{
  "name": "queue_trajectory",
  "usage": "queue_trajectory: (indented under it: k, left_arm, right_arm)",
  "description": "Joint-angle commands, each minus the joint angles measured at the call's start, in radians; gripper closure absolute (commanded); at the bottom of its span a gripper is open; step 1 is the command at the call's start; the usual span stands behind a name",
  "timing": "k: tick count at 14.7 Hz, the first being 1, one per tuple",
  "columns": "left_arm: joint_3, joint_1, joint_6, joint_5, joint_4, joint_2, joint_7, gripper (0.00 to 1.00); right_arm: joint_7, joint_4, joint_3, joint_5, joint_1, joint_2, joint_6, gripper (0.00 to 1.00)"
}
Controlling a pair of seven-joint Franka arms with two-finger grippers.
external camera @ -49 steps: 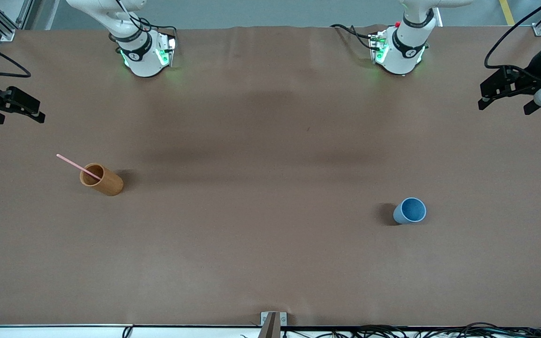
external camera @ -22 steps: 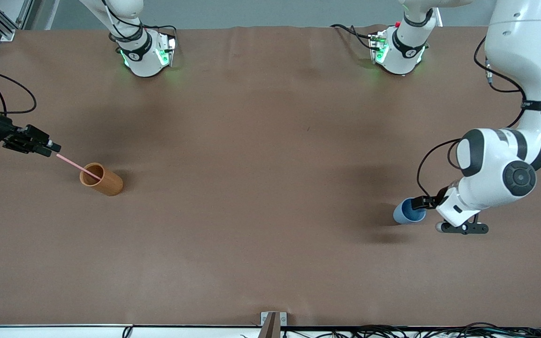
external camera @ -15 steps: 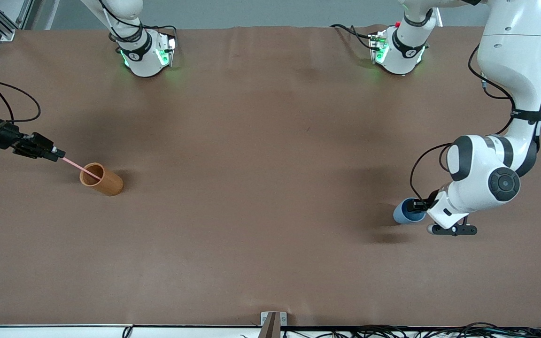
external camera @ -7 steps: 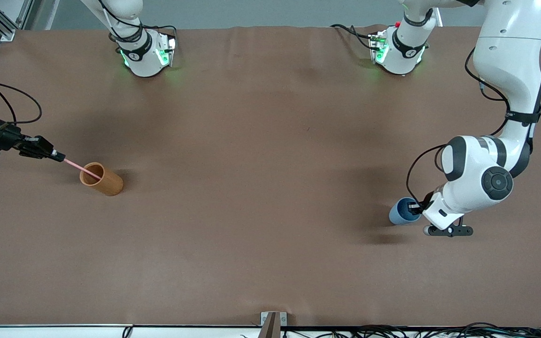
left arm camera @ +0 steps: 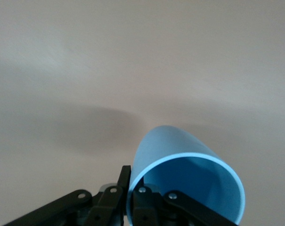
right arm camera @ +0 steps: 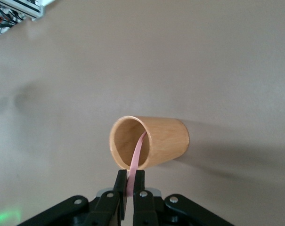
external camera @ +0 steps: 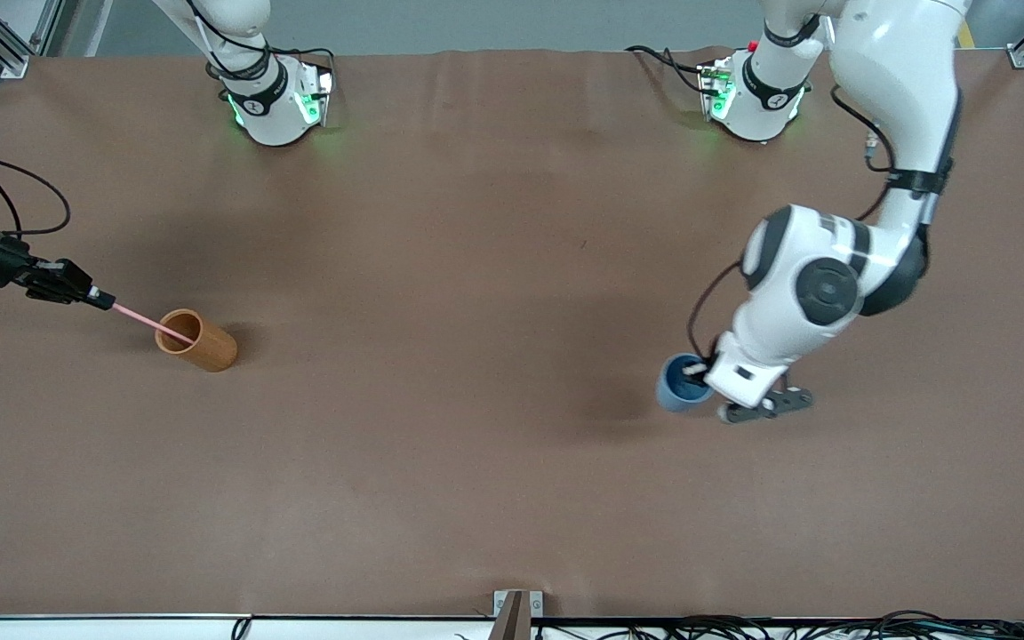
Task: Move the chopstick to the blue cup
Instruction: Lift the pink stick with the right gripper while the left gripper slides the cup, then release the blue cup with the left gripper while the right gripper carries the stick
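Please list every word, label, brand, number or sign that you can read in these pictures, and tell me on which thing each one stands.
None can be read.
Blue cup, wooden cup, chopstick: no print shows on any of them.
Arm bases: each has a small dark round mark, too small to read.
Table cover: plain brown, no text.

table (external camera: 476, 462) | wooden cup (external camera: 197, 340) on it toward right arm's end | chopstick (external camera: 140, 316) lower end in wooden cup, upper end in right gripper (external camera: 96, 298) just beside that cup | blue cup (external camera: 679, 388) toward left arm's end, well apart, rim in left gripper (external camera: 700, 371)
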State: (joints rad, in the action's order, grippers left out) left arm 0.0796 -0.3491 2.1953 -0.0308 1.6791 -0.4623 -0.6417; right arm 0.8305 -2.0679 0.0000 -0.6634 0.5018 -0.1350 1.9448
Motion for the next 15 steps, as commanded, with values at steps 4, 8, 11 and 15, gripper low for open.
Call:
queue_trajectory:
  k: [4,8,11,15]
  left_arm:
    - [-0.006,-0.241,-0.031,-0.012,-0.156,-0.117,-0.349,1.0]
    - [-0.008,-0.306,-0.023,-0.012,-0.18,-0.179,-0.398,0.99]
    - [-0.008,-0.312,-0.017,-0.006,-0.179,-0.199,-0.397,0.98]
    - [-0.008,-0.314,0.018,-0.012,-0.17,-0.219,-0.397,0.96]
  right_arm:
    - [-0.239,0.225,0.017,0.21,-0.052,0.058,-0.2,0.98]
    - [-0.501,0.422,0.018,0.446,-0.227,0.061,-0.323,0.98]
    - [-0.696,0.498,0.018,0.562,-0.394,0.067,-0.342,0.98]
    - [-0.979,0.542,0.02,0.633,-0.58,0.063,-0.34,0.98]
